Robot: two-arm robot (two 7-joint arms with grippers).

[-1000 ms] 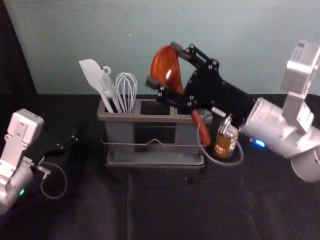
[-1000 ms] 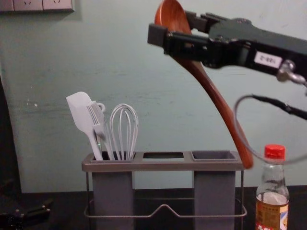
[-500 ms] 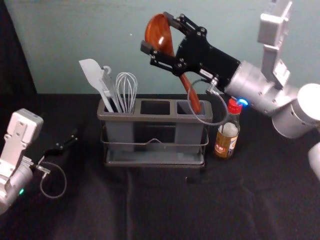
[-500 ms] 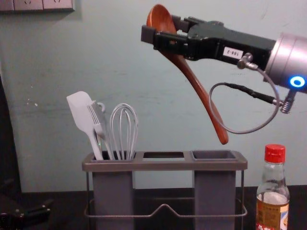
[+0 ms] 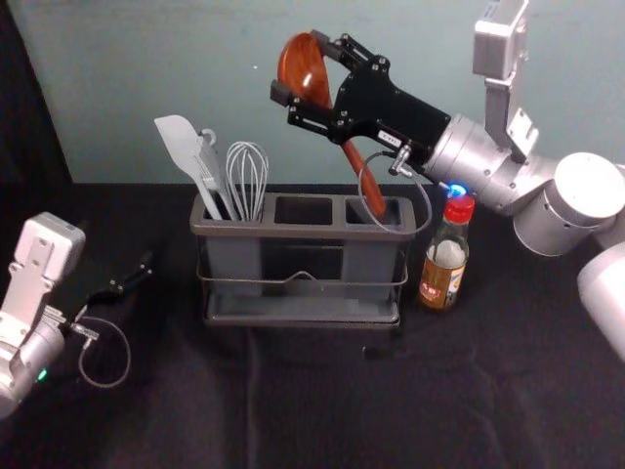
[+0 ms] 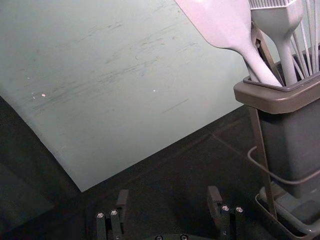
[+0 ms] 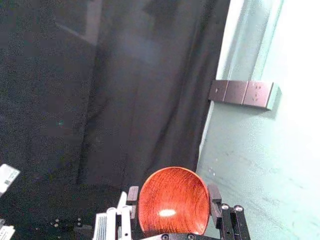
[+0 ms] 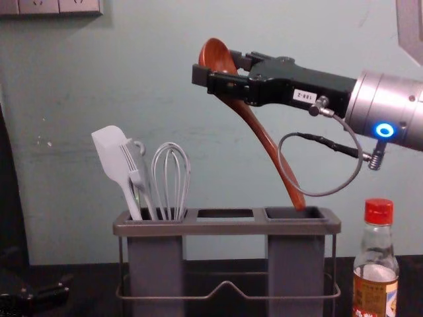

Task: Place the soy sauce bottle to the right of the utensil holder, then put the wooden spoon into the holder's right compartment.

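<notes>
Jaws, left gripper [image 6: 168,194]: spread, idle, off the utensil holder's [image 8: 225,228] left edge
Jaws, right gripper [image 8: 219,67]: pinching the wooden spoon [image 8: 266,140] by its bowl
Right compartment [image 8: 295,264]: handle end at its mouth; lowering, release to come
Soy sauce bottle [image 8: 375,287]: beside the holder's right edge, looks done

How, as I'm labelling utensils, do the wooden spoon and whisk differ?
The wooden spoon is reddish with a solid bowl; the whisk is pale with wire loops. The right gripper holds the spoon tilted over the right compartment; the whisk stands in the left compartment. Both are head up.
</notes>
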